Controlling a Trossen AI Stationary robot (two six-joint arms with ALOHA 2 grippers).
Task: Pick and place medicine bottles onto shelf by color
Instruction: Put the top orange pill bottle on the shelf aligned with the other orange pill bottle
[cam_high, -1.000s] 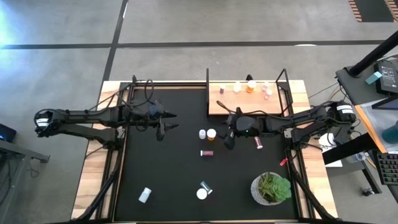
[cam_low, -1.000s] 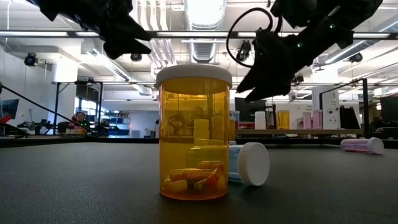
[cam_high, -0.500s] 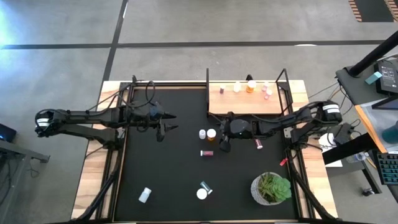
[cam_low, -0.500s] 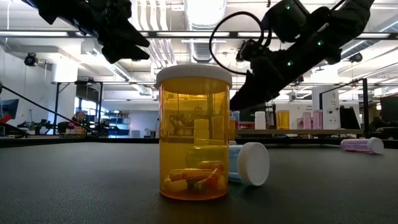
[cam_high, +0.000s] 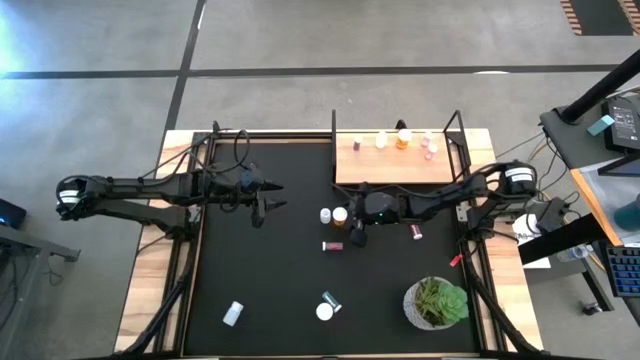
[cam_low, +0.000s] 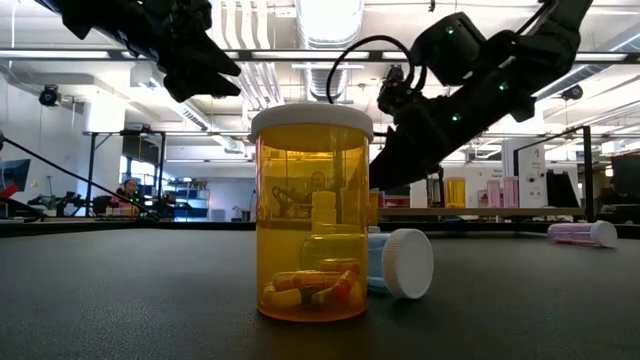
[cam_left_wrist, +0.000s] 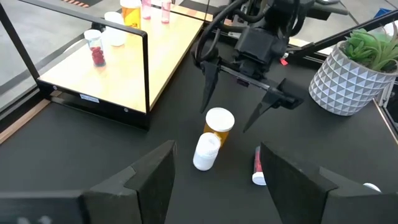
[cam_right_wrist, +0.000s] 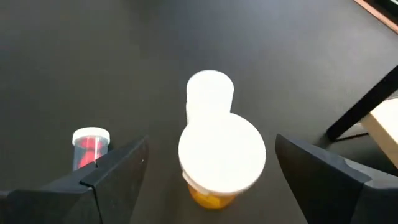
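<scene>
Hovering above the upright orange bottle (cam_high: 340, 215), the right gripper (cam_high: 352, 228) has its fingers spread wide with nothing between them, the white cap sitting in the gap in the right wrist view. The bottle stands near the middle of the black mat (cam_high: 270, 280), just in front of the shelf (cam_high: 390, 170), with a white bottle (cam_high: 326, 215) standing just beside it on its left and a pink-red bottle (cam_high: 333, 246) lying on the near side.

By its look the orange bottle is light, stiff plastic, smooth enough to slip and easy to tip. The best hold is probably across the body just under the cap, where the rim would stop it sliding.

The low view shows the pills in another orange bottle, nearer the camera, which the high view cannot; the high view shows the shelf already carrying several bottles along its far edge. The left wrist view shows the open fingers straddling the cap from the side. The left gripper (cam_high: 265, 195) waits partly open and empty, well to the left.
</scene>
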